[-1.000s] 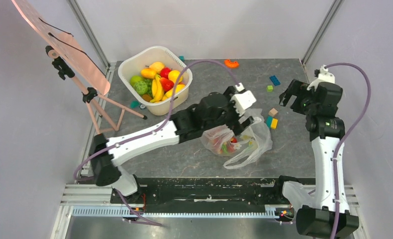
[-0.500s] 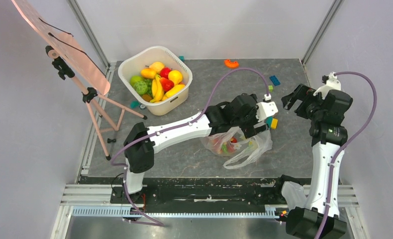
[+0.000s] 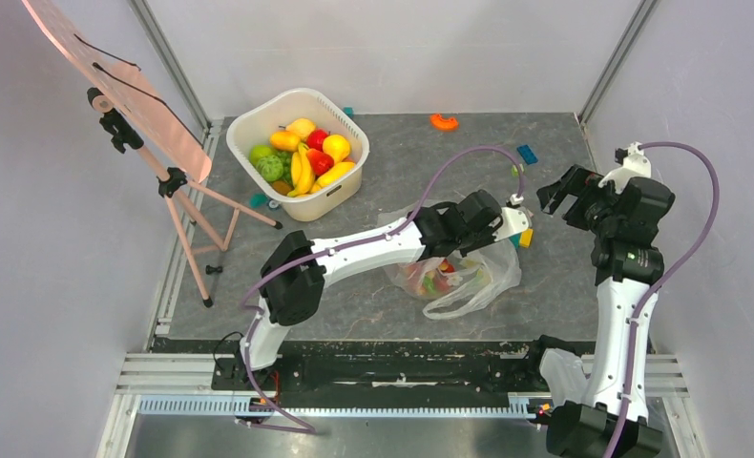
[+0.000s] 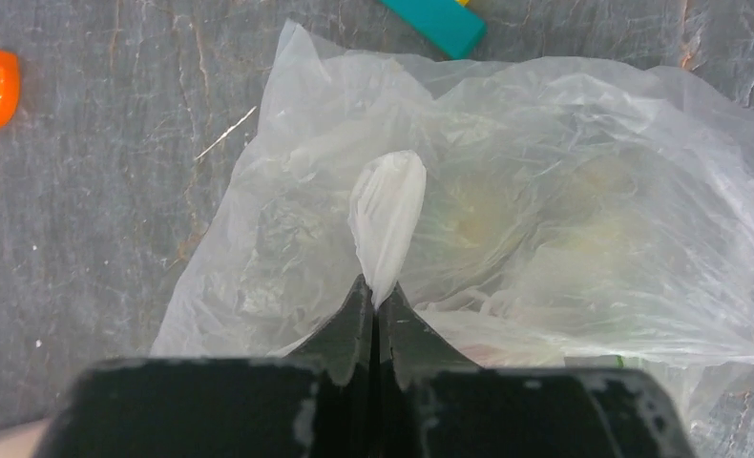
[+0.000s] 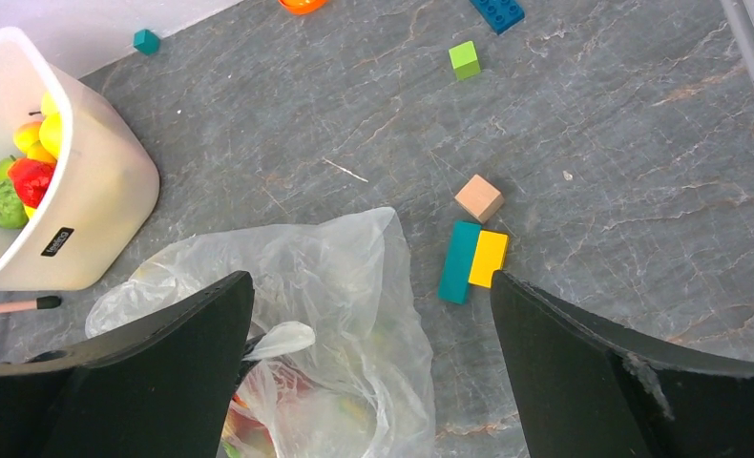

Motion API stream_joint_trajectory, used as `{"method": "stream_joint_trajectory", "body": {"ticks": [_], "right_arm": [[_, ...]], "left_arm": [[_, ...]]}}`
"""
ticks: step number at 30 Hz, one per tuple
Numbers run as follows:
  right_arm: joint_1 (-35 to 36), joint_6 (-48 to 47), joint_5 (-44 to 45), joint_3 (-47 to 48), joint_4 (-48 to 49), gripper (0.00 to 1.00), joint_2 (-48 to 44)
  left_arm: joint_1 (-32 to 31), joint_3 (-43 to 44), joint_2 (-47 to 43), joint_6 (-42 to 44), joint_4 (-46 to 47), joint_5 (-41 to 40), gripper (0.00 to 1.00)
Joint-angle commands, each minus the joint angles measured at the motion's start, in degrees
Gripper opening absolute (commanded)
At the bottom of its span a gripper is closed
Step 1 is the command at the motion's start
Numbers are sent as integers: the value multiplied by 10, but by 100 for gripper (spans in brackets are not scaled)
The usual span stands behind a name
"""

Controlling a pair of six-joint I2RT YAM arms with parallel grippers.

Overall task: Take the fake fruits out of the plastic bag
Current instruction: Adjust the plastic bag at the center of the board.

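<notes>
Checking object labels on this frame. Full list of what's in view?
plastic bag: 1, clear, table centre
fake fruits: several, red and yellow among them, inside plastic bag
white tub: 1, far left
tub fruit: pile, yellow, green, red, orange, in white tub
orange piece: 1, far edge
blue brick: 1, far right
green cube: 1, near blue brick
tan cube: 1, right of bag
teal block: 1, against yellow block
yellow block: 1, below tan cube
small teal piece: 1, behind tub
pink board: 1, on stand, left edge
left gripper: black, shut on a bag fold
right gripper: black, open, empty
</notes>
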Motion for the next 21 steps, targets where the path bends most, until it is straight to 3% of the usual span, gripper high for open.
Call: {"method": "stream_joint_trajectory", "body": {"ticks": [1,7,14,17,21], "right_arm": [[-3,-1,-22,-7,30,97,-19],[15,18,-132,-53,99,92,-63],[86,32,-201,-101,99,81,-122],[129,38,-233,-121,92,76,-148],[170,36,-271,-131,57,62,-188]], "left_arm": [[-1,43,-35,-23,-27,-14,2],[1,-64,-198,-79,18,99,2],[35,-318,-433,-178,189,245,2],[43,-416,-513,-209,246,264,2],[45,-463,-546,-219,262,261,2]]}}
